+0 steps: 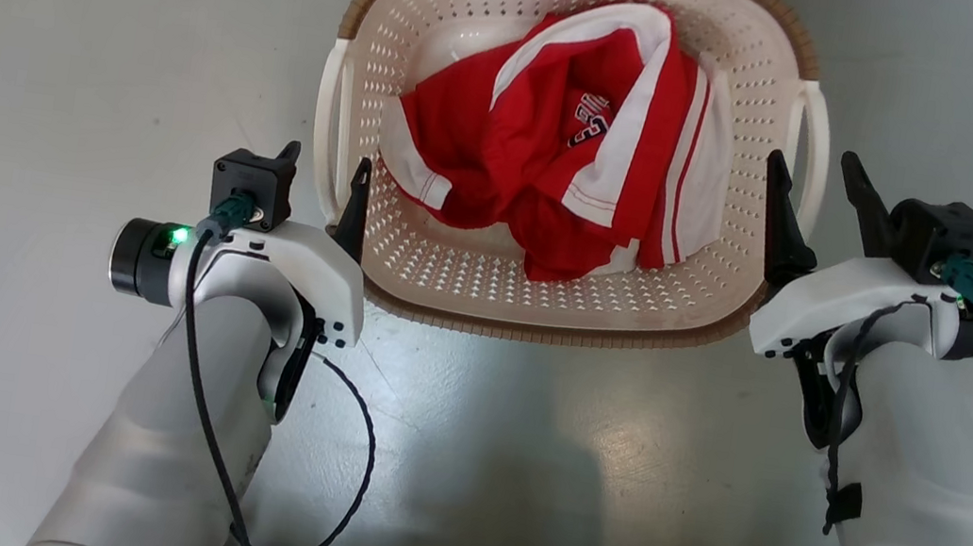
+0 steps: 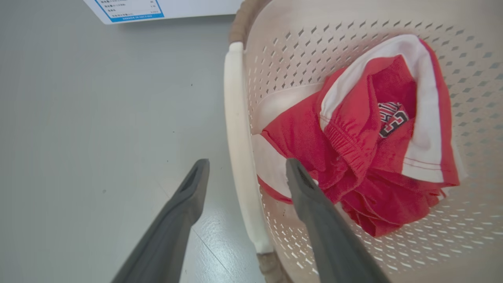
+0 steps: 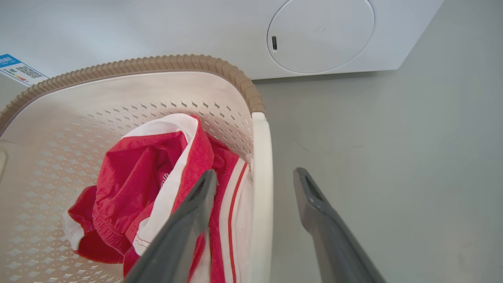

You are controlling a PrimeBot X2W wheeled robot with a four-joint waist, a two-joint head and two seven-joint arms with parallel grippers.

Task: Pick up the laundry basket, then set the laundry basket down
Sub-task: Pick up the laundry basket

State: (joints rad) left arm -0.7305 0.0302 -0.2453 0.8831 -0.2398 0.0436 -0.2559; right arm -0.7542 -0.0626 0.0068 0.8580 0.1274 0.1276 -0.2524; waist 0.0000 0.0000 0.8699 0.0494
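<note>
The laundry basket [image 1: 536,326] is cream with perforated walls and a brown woven-look rim, and it sits on the grey floor just ahead of me. A crumpled red and white garment [image 1: 559,160] lies inside it. My left gripper [image 1: 324,179] is open, one finger inside and one outside the basket's white left handle [image 1: 331,123]. In the left wrist view that handle [image 2: 235,137] runs between the left gripper's [image 2: 247,163] spread fingers. My right gripper [image 1: 819,179] is open too, straddling the right handle [image 3: 261,165]. In the right wrist view its inner finger [image 3: 196,204] hangs over the garment.
A white washer with a round door [image 3: 322,35] stands on the floor just beyond the basket. A blue-edged label [image 2: 125,8] shows on its front. Grey floor [image 1: 50,59] lies open on both sides of the basket and between my forearms.
</note>
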